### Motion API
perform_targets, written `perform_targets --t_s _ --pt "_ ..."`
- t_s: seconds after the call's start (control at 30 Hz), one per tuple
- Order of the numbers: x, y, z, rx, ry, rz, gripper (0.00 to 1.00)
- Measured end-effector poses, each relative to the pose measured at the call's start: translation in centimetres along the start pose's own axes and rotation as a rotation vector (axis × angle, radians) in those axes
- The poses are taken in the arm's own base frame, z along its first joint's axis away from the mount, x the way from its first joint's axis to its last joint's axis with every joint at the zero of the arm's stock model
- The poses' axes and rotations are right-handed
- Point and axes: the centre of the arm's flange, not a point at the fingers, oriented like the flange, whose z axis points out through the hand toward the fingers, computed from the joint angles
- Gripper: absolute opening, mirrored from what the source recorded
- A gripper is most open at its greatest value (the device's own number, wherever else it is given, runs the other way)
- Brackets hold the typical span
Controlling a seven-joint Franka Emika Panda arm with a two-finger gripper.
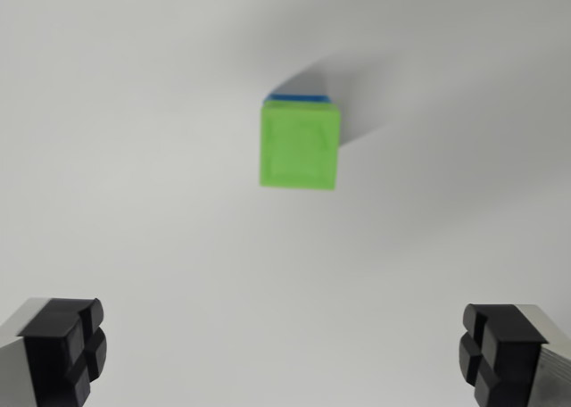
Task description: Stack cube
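Observation:
A bright green cube [300, 145] sits near the middle of the wrist view, seen from above and slightly blurred. A thin blue edge [298, 97] of another cube shows just beyond its far side, so the green cube rests on top of a blue one. My gripper [284, 353] is open and holds nothing. Its two black fingertips [64, 349] stand wide apart in the bottom corners of the view, well above and nearer to the camera than the stack.
The cubes stand on a plain white surface [134, 157]. They cast a soft grey shadow [361, 103] toward the upper right.

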Motion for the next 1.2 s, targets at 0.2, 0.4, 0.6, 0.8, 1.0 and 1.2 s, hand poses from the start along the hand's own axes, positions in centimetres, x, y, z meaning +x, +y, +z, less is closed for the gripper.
perform_targets --t_s 0.2,0.4,0.6,0.8,1.0,1.2 --pt "0.0 0.0 -1.8 -0.001 0.0 0.0 1.0" --pt "0.0 0.0 -3.4 -0.001 0.0 0.0 1.0" --pt "0.0 -0.1 -4.4 0.0 0.0 0.0 1.0" --pt "0.0 -0.1 -4.9 -0.001 0.0 0.0 1.0" --pt "0.0 -0.1 -4.9 -0.001 -0.001 0.0 1.0" --pt "0.0 -0.1 -4.9 -0.002 -0.001 0.0 1.0"
